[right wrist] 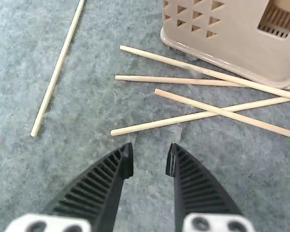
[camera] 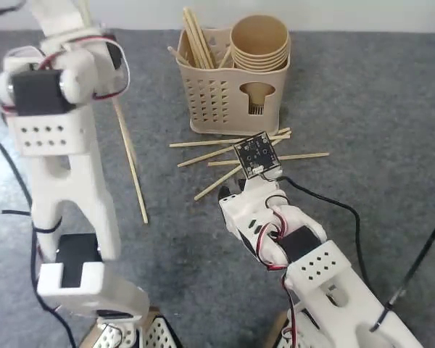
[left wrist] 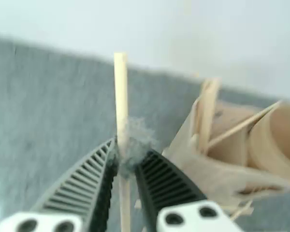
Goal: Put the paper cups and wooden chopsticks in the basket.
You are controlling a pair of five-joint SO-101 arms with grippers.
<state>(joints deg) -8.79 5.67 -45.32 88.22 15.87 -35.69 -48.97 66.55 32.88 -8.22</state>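
Where the high view looks down, the basket (camera: 228, 101) stands far-centre on the grey tabletop (camera: 362, 109) with a stack of paper cups (camera: 259, 43) inside. Four loose chopsticks (camera: 203, 143) lie crossed just before it, and there is open room on either side. In the left wrist view, the left pincer (left wrist: 125, 162) is clamped on a fifth chopstick (left wrist: 120, 92), near the basket. In the right wrist view, the right pincer (right wrist: 150, 159) gapes apart just short of the nearest chopstick (right wrist: 159, 123).
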